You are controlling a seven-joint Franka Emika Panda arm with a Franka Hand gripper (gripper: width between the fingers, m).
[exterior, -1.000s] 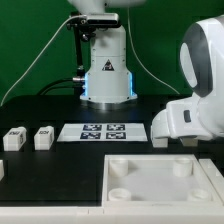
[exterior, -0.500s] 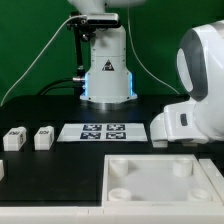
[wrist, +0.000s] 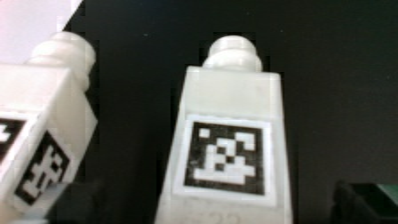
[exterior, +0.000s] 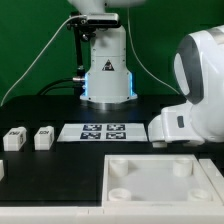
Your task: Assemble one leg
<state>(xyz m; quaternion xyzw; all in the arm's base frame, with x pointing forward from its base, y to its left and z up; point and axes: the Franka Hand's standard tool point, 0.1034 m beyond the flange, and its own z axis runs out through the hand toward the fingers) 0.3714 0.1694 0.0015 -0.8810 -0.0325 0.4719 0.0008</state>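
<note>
Leg: lies tag-up on the black bench, close under the wrist camera.
Neighbour leg: just beside it, not touching.
Fingers: open.
Tabletop: lower right of the exterior view.
Marker board: middle of the exterior view.

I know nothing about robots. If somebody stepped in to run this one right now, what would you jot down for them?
Gripper: not clearly seen. A dark shape in the wrist view may be a finger, but the gripper is open.
Legs: two legs lie at the exterior view's left, beside the marker board. The wrist view shows two legs side by side, apart; whether they are the same pair is unclear.
Tabletop: in front, visible sockets hold no leg.
Done: nothing fitted.
Left: probably grasp one leg and fit it into a socket.
</note>
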